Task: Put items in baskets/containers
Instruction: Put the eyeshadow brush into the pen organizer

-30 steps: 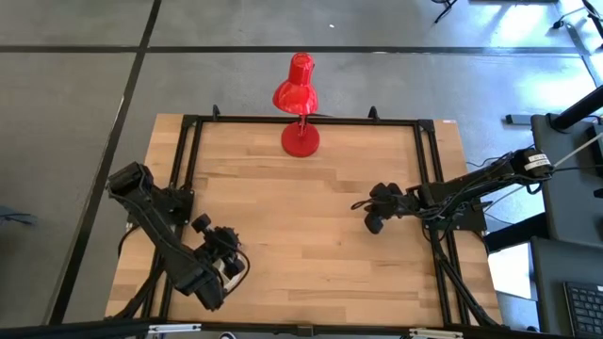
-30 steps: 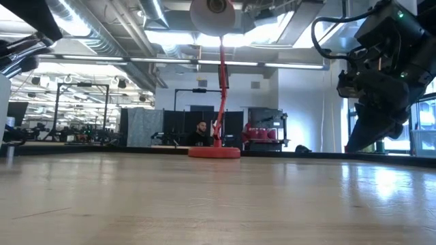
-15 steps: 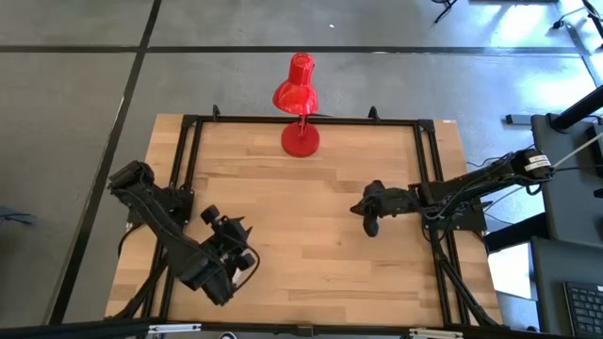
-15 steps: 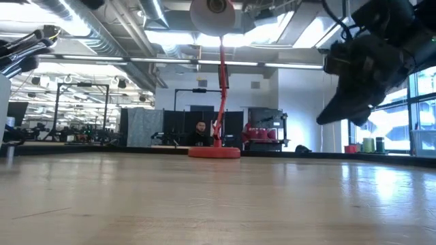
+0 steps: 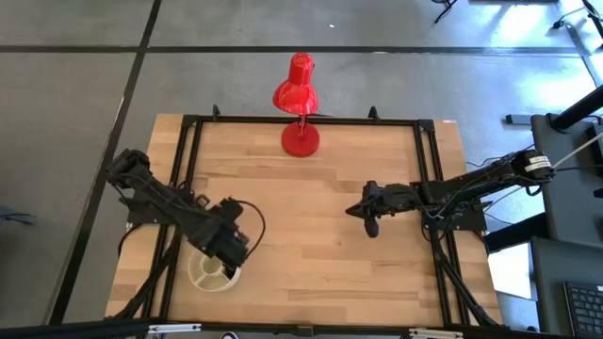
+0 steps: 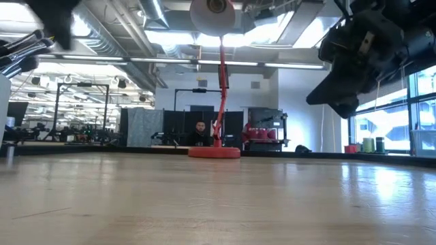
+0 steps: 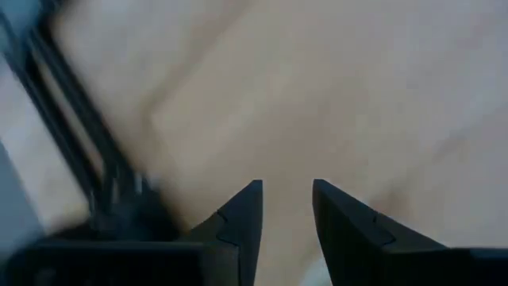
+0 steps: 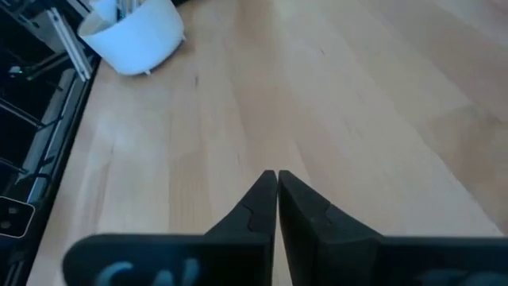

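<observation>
A pale wooden counter (image 5: 320, 226) with a black frame around its edges fills the middle of the high view. At its far edge stands a red desk lamp (image 5: 300, 99), its round base on the wood and its shade leaning out past the edge; in the low view the lamp rises from the middle of the far side, with a person seated in the room behind it.

The left arm reaches in from the left side of the counter, and the left gripper (image 5: 229, 247) hangs over the near-left part, just beside the dish and partly above its far rim. In the left wrist view its jaws stand apart with bare wood showing in the gap; nothing is between them.

The right arm comes in from the right edge, and the right gripper (image 5: 363, 211) sits over the middle-right of the counter, well apart from the dish. Its jaws are pressed together and hold nothing, as the right wrist view shows.

The round cream dish (image 5: 209, 273) rests near the counter's near-left corner, with compartments around a central cup. From the right wrist view it shows as a white bowl (image 8: 136, 37) with a few dark brush handles (image 8: 125, 8) sticking up out of it.
</observation>
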